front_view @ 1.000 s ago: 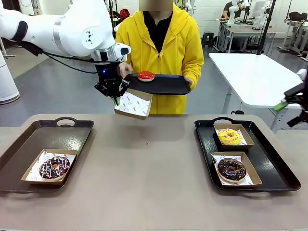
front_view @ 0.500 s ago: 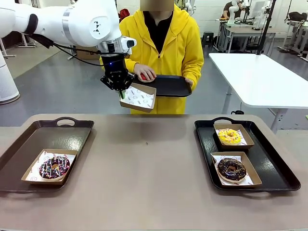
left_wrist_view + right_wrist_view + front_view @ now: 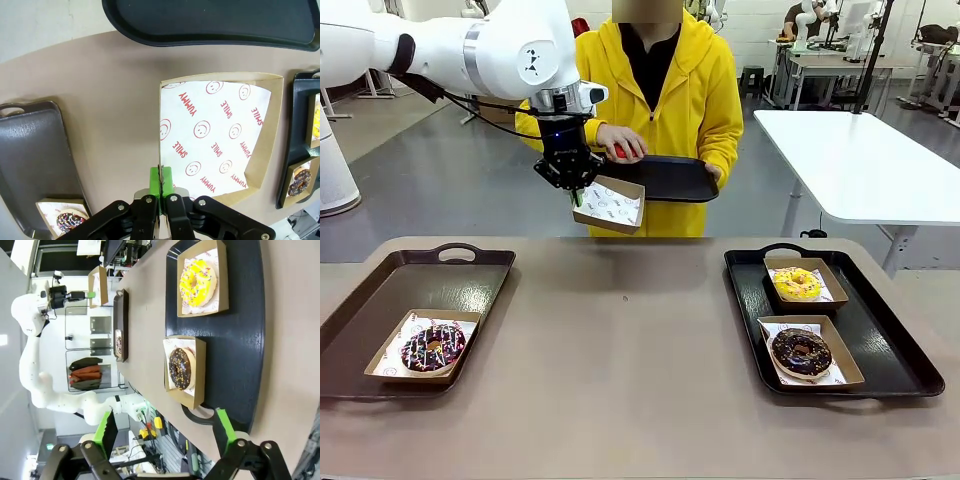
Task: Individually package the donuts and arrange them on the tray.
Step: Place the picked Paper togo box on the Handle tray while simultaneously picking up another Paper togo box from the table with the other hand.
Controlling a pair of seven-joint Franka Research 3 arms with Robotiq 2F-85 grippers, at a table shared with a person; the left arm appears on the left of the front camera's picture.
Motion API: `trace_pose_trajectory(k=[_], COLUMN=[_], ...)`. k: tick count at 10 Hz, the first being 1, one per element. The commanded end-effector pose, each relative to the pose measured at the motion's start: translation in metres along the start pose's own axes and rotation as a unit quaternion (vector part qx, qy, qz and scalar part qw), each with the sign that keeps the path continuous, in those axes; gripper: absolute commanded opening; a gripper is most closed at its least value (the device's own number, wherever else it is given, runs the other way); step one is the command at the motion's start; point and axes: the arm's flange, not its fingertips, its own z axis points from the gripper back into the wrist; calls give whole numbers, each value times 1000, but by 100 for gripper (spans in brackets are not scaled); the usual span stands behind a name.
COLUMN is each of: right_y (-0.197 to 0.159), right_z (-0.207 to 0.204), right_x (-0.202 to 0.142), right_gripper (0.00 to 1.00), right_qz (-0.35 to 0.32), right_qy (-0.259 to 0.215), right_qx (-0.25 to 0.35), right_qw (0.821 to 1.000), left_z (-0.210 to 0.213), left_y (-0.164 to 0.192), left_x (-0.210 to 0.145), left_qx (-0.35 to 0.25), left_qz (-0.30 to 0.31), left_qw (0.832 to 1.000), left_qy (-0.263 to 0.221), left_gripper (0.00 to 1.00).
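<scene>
Right wrist view: yellow-iced donut (image 3: 199,281) with coloured sprinkles.

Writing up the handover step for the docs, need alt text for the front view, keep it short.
The left gripper, jaws shut on the edge of an empty paper-lined box, holds it up beside the person's hand, which grips a red donut above a black tray the person holds. Three boxed donuts sit in trays on the table.
</scene>
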Motion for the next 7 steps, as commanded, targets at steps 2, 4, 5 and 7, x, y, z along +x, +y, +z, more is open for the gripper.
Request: trace_pose_trajectory(k=[2,4,5,7], right_y=[-4,-4,-4,-4], right_z=[3,3,3,3], right_x=[-6,-6,-6,-6], right_gripper=[100,100,100,100], right_qz=[-13,-13,-13,-13], right_qy=[4,4,4,4], right_qx=[-1,-1,-1,-1], right_qw=[1000,1000,1000,1000], left_z=[3,3,3,3], left_y=[3,3,3,3], left_x=[-5,-5,-5,-5], left_qx=[-4,-4,-4,-4], left_qz=[-4,-4,-4,-4], left_qw=[1000,1000,1000,1000], left_qy=[-3,-3,-3,-3], left_gripper=[0,0,0,0])
